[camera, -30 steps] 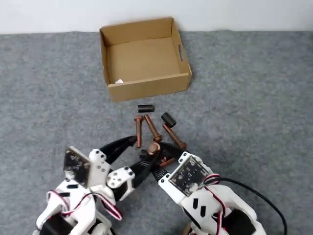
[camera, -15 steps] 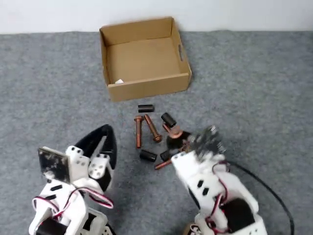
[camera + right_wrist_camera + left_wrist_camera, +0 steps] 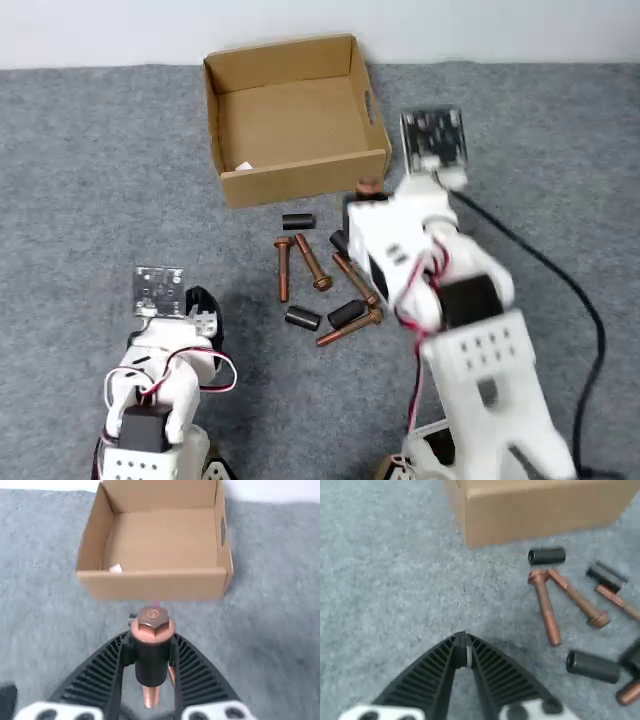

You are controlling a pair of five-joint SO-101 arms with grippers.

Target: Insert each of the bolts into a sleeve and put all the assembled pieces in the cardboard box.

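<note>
Bolt and sleeve are joined as one piece, and the right gripper holds it. The jaws squeeze the black sleeve from both sides. The sleeve sits right between the jaws, close to their tips. The copper bolt goes through the sleeve. Its six-sided head sticks out at one end and its tip pokes out at the other end.

From the high view, the right gripper is just in front of the cardboard box, near the box's front right corner. The piece is outside the box, not over the inside of it. The box is open on top, and a small white scrap lies in it near the front wall.

The left gripper has its jaws pressed together with nothing between them. It is over the grey carpet, close to its own arm and well apart from the box.

Loose bolts and loose sleeves lie on the carpet in front of the box, between the two arms. One loose sleeve lies nearest the box, just beside the head of one bolt and the threaded tip of another. No gripper touches any of these loose parts
</note>
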